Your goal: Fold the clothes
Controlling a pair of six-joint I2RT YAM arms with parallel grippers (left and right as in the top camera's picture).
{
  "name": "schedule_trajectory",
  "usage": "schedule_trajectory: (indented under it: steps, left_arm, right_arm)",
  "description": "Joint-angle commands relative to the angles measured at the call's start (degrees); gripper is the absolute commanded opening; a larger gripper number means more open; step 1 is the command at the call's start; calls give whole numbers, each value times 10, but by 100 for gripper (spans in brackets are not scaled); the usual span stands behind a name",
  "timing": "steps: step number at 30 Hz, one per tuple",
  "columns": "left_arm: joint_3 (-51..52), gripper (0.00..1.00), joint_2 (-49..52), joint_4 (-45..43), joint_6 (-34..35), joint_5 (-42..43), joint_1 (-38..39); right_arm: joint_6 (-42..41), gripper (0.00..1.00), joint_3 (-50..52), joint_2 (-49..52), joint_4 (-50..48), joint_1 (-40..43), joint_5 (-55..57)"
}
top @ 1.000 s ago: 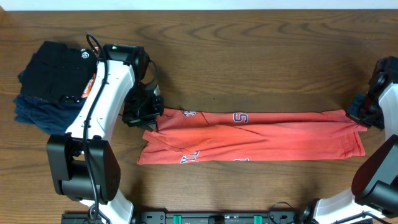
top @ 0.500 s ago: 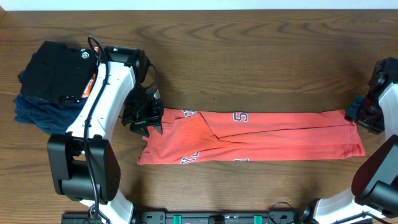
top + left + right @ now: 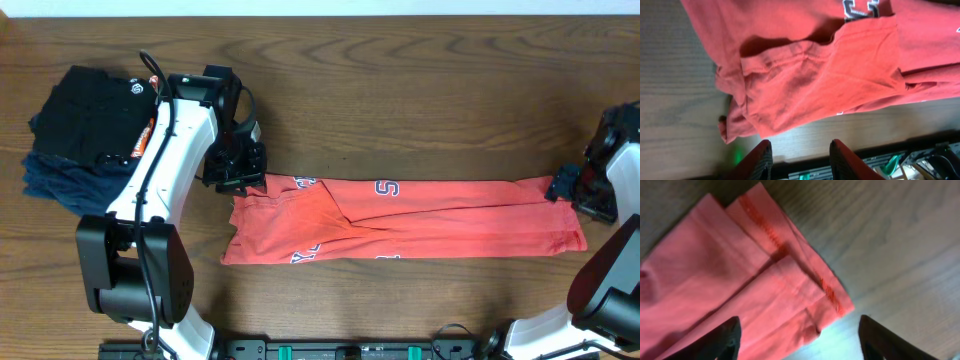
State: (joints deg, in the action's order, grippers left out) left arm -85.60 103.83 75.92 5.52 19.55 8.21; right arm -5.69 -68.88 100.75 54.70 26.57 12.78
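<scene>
Brown wood-grain table [image 3: 420, 90], seen from overhead: you've got the coral-red short-sleeved cotton T-shirt [image 3: 430, 225] lying flat on it as a long narrow band, folded lengthwise. It runs left to right across the near-centre of the tabletop. White and dark lettering shows along the band's far edge and again at its near edge, left of centre. A diagonal crease runs across the left third.

Next in size, the two white arms: the left arm [image 3: 165, 170] reaches in from the near-left, and the right arm [image 3: 615, 180] comes in at the right edge.

Far left, well apart from the shirt, a black folded garment [image 3: 90, 115] sits stacked on a navy-blue folded garment [image 3: 55, 180].

Left gripper [image 3: 240, 180] is at the shirt's far-left corner. Your left wrist cam has the shirt [image 3: 830, 75] rumpled, with one layer lapped over another, and the left gripper [image 3: 800, 150] with jaws spread and no cloth between the fingers [image 3: 760, 157].

Right gripper [image 3: 575, 190] is at the shirt's far-right corner. The right wrist cam shows the stitched hem corner of the shirt [image 3: 715, 280] lying on the wood in several layers. The right gripper [image 3: 797, 330] has its jaws spread wide, with the fingers [image 3: 722, 337] either side of the frame and nothing pinched.
</scene>
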Motion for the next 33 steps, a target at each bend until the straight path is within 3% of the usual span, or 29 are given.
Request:
schedule_trajectory:
  steps: [1,10,18,22,26,27,30,33]
  left_arm:
    - [3,40,2,-2,-6,3,0]
    - [3,40,2,-3,-6,3,0]
    - [3,40,2,-2,-6,3,0]
    - [3,40,2,-2,-6,3,0]
    - [3,40,2,-2,-6,3,0]
    - [3,40,2,-2,-6,3,0]
    - [3,40,2,-2,-6,4,0]
    - [3,40,2,-2,-6,4,0]
  right_arm:
    - [57,77,38,-3,-32,23,-6]
    - [141,78,121,-3,-156,64,-143]
    - [151,76,160,-3,-206,64,-182]
    - [153,65,176,-3,-224,65,-181]
    - [165,44,179,-3,-231,65,-182]
    - [165,30,179,-3,-235,65,-182]
    - [165,5,179,-3,-241,65,-181]
    - [155,3,171,-3,-245,65,-165]
